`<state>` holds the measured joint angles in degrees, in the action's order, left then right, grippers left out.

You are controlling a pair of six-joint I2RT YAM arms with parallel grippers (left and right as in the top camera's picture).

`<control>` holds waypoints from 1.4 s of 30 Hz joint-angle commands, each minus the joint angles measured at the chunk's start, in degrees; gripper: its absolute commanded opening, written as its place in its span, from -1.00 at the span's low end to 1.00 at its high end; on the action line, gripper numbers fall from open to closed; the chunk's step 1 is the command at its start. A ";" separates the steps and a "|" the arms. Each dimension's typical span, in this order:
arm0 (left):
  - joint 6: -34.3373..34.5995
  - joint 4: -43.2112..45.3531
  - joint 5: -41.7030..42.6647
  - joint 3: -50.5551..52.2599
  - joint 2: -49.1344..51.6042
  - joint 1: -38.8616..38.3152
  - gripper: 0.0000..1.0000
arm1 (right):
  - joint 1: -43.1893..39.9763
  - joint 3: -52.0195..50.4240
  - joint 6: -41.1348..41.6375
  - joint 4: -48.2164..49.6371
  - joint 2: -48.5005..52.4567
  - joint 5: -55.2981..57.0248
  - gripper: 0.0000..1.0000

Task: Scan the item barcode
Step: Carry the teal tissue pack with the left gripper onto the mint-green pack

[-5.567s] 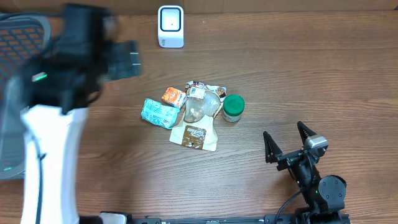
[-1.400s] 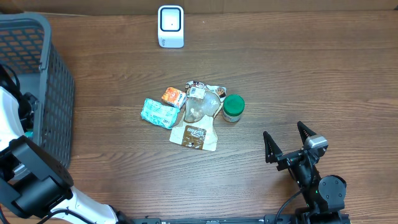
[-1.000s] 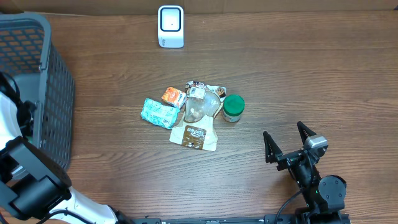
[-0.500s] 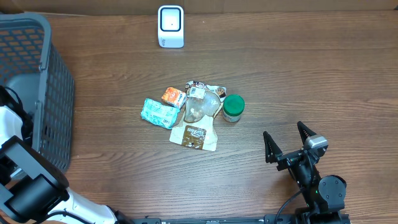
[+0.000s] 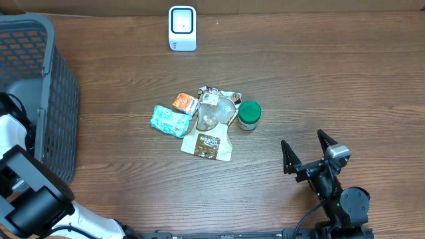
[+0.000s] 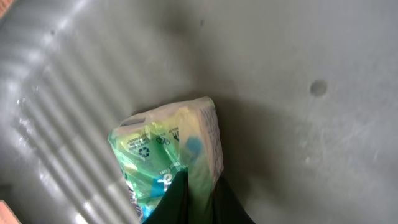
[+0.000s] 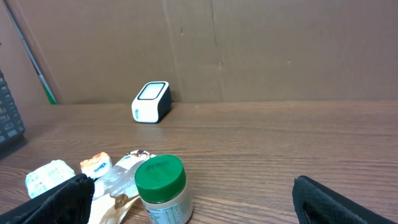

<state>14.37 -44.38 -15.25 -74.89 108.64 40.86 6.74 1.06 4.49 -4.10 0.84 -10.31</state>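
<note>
The left gripper (image 6: 199, 180) is down inside the grey basket (image 5: 40, 60). Its two dark fingers (image 6: 179, 194) are pressed together on the lower edge of a green packet (image 6: 165, 152), with a strip of the wrapper pinched between them. The packet lies on the basket's smooth grey floor, which is banded light and dark on one side. A recycling mark and small print show on the wrapper, and its upper end is pale. From overhead the basket stands at the left edge of the worktop (image 5: 319, 73), toward the far left corner. The white left arm (image 5: 20, 192) reaches into it from the near left corner, and gripper and packet cannot be seen in that view.

The white scanner (image 5: 182, 28) stands at the far edge of the worktop, about midway along it and well apart from the basket.

A cluster of goods lies in the middle of the worktop. A teal packet (image 5: 169, 121) is on its left, with a small orange packet (image 5: 185, 103) just beside it. A clear bag (image 5: 214, 114) is in the centre and a brown-and-white pouch (image 5: 207, 145) on the near side. A green-lidded jar (image 5: 249, 115) stands upright on the right.

The right gripper (image 5: 303, 145) sits toward the near right corner, jaws spread wide and holding nothing, facing the cluster but well apart from it
</note>
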 commanded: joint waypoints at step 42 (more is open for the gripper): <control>-0.35 -26.64 14.38 -10.71 -20.87 -54.73 -0.92 | -0.35 -0.59 -0.07 0.33 -0.68 -0.26 1.00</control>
<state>12.08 -73.12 2.90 -90.98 87.79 -11.84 6.74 1.06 4.47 -4.10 0.84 -10.31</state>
